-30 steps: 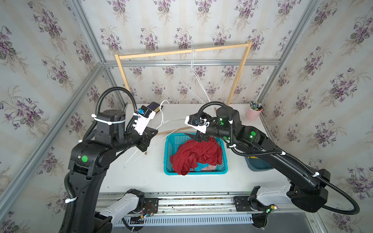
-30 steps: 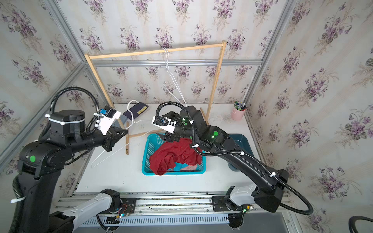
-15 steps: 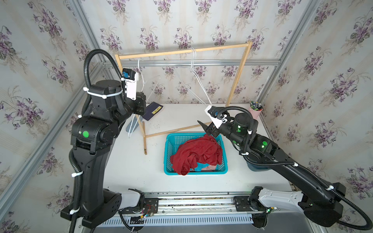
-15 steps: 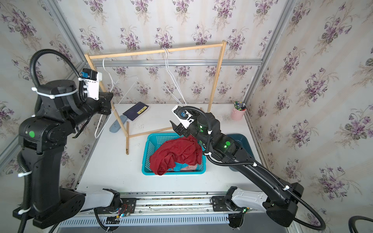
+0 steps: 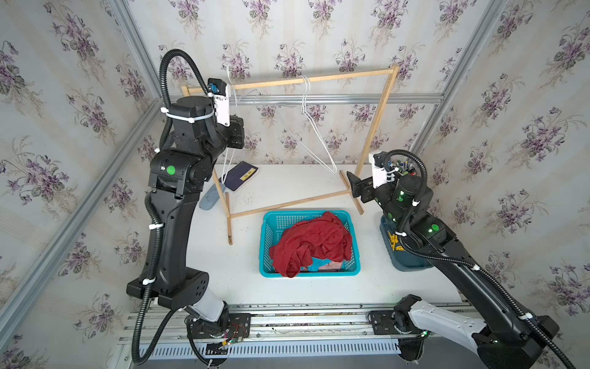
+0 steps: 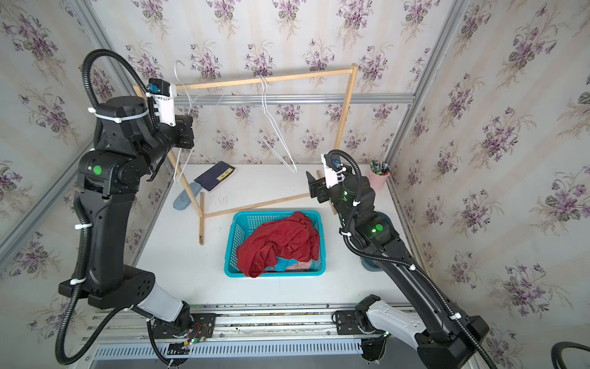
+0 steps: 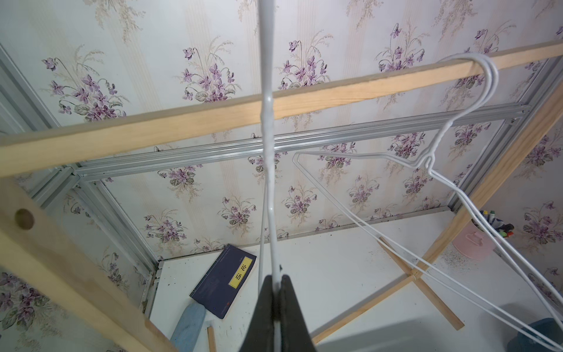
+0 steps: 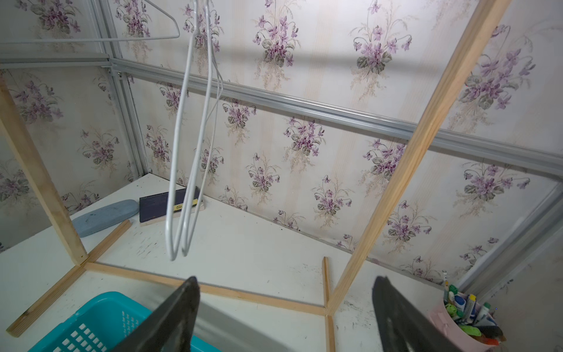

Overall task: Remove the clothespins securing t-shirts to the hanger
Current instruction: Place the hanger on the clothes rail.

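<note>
My left gripper (image 7: 275,282) is shut on the wire of a bare white hanger (image 7: 268,122), held high by the left end of the wooden rack (image 5: 319,78). Two more bare white hangers (image 5: 306,102) hang from the rack's bar. The t-shirts lie in a teal basket (image 5: 268,223): the dark red one (image 5: 313,246) is on top, and turquoise (image 5: 319,265) and pink edges peek out below it. Yellow clothespins (image 5: 393,242) lie in a dark blue bin, mostly hidden behind my right arm. My right gripper (image 5: 350,182) hangs open and empty by the rack's right post.
A dark blue book (image 5: 241,175) and a grey-blue case (image 5: 209,199) lie at the back left of the white table. A pink cup of pens (image 6: 378,180) stands at the back right. The rack's wooden feet (image 5: 287,204) cross the table behind the basket.
My left arm has swung up and carried the hanger to the rack's left end. My right gripper has drawn back from above the basket to the right post and opened wider.
</note>
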